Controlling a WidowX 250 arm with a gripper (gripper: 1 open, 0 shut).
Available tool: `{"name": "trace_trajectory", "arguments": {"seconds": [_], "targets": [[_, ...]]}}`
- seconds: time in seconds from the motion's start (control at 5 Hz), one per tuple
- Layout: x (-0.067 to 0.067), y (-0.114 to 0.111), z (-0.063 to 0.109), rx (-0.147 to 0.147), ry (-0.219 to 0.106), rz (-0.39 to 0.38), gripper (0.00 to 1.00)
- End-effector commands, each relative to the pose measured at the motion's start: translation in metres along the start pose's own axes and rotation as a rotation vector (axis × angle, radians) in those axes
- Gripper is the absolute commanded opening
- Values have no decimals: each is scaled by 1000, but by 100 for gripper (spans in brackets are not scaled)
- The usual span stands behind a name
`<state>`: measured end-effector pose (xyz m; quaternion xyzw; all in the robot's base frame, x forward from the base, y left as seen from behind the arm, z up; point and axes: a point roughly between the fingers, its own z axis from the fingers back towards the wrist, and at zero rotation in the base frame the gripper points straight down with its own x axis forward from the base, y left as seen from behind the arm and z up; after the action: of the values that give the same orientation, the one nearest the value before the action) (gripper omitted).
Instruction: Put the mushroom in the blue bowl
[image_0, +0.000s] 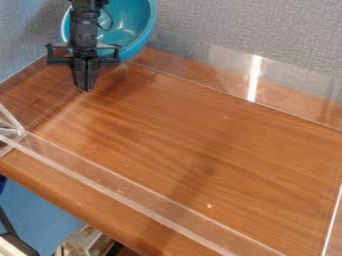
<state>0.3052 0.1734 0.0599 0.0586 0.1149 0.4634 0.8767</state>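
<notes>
The blue bowl (123, 20) is at the back left corner, tipped so its inside faces the camera, right behind the arm. My black gripper (84, 82) hangs in front of it, fingers pointing down and pressed together just above the wooden table (201, 140). Nothing shows between the fingers. Whether the arm touches the bowl I cannot tell. The mushroom is out of view.
Clear plastic walls border the table, with an upright panel (254, 72) at the back right and a low rail (120, 195) along the front. A grey fabric wall (227, 25) stands behind. The table's edge drops off at the front left.
</notes>
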Motion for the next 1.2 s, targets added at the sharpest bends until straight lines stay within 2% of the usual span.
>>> {"name": "trace_trajectory", "arguments": {"seconds": [0.0, 0.2, 0.6, 1.0], "targets": [[-1, 11, 22, -35, -51, 76, 0], [-7, 13, 22, -38, -43, 112, 0], [-3, -9, 17, -31, -34, 151, 0], [-4, -6, 12, -17, -37, 135, 0]]}}
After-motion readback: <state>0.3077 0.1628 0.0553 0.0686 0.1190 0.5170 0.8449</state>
